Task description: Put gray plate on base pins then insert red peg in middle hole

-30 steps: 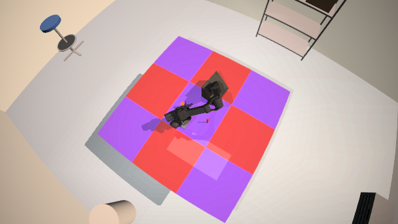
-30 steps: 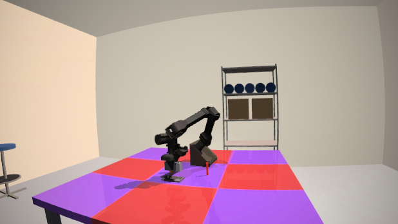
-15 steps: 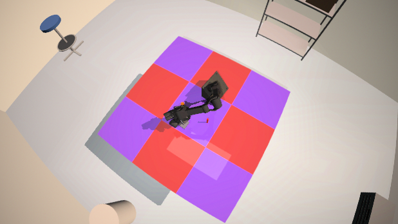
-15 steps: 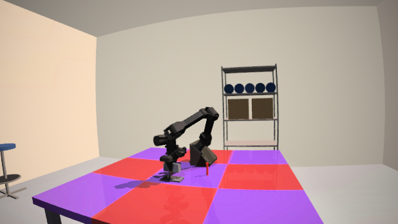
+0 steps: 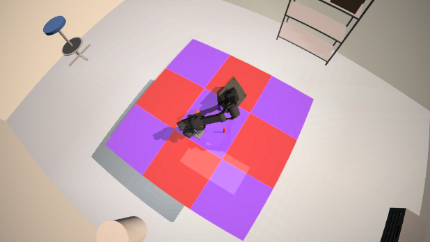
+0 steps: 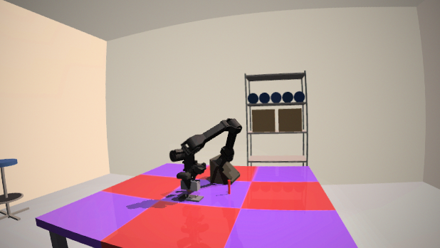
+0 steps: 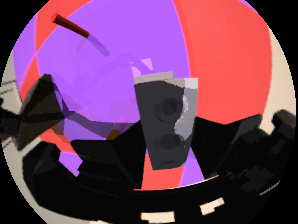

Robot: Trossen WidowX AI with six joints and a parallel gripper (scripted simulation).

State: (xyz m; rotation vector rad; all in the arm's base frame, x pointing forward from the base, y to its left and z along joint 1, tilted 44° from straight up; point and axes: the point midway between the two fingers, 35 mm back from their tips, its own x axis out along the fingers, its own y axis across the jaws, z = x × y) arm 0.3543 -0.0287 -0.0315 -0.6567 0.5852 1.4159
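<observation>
My gripper (image 5: 192, 131) (image 6: 189, 181) (image 7: 162, 117) is shut on the gray plate (image 6: 194, 185) (image 7: 165, 107). The plate hangs from the fingers and shows two round holes in the wrist view. In the exterior view it hangs a little above the flat gray base (image 6: 195, 198) on the middle purple tile. The pins of the base are hidden by the gripper. The red peg (image 5: 224, 130) (image 6: 228, 186) (image 7: 70, 26) stands upright on the same tile, to the left of the gripper and clear of it.
The arm's mount (image 5: 234, 91) (image 6: 222, 171) stands behind on the checkered red and purple table (image 5: 264, 149) (image 6: 285, 217). A small orange item (image 5: 197, 111) shows beside the arm. A shelf rack (image 6: 275, 121) and a blue stool (image 5: 56, 26) stand off the table.
</observation>
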